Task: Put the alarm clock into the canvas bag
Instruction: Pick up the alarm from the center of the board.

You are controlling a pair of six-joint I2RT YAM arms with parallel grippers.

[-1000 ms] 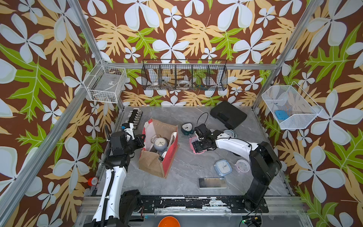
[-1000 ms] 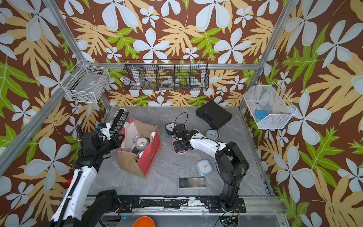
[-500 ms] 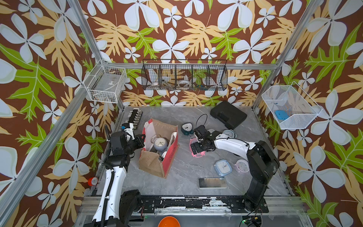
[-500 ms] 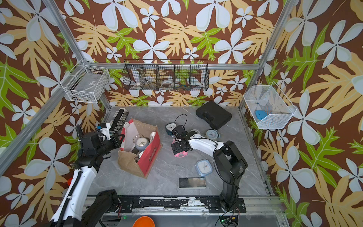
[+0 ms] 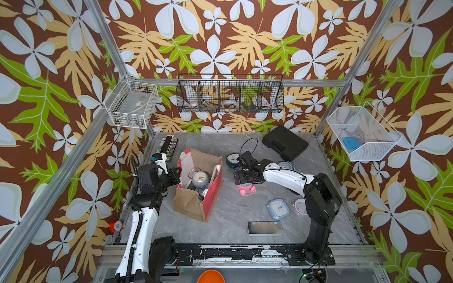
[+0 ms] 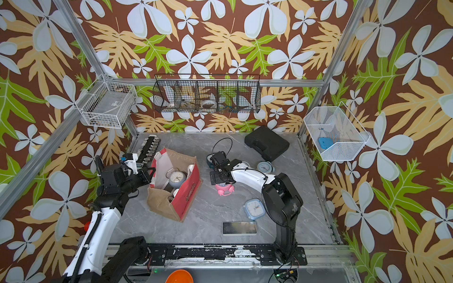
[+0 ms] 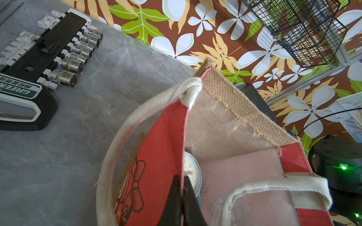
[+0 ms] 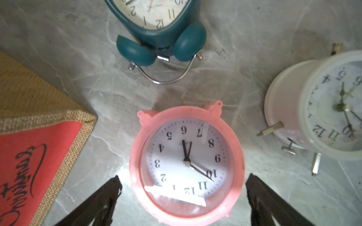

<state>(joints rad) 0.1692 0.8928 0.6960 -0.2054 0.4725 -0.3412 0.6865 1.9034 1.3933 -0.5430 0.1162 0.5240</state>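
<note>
sockets point(image 7: 82, 50) on a black rack point(image 7: 45, 47) lie off to one side of the left gripper point(image 7: 181, 182), apart from it. left gripper is clenched on the red top edge of the canvas bag point(image 5: 196, 203), pinching the panel between its two fingers point(image 7: 174, 199). just past that grip, inside the bag, a grey clock point(image 5: 199, 177) shows its face. right gripper point(image 8: 183, 178) hangs released, jaws spread wide, over the pink alarm clock point(image 8: 186, 162). this clock lies face up on the grey table point(image 8: 78, 78) between that gripper's two fingers point(image 8: 94, 207), outside the bag and near its red wall. beyond the right gripper sit a teal clock point(image 8: 162, 29) and, off to one side, a white clock point(image 8: 313, 105), both apart from the pink one.
</note>
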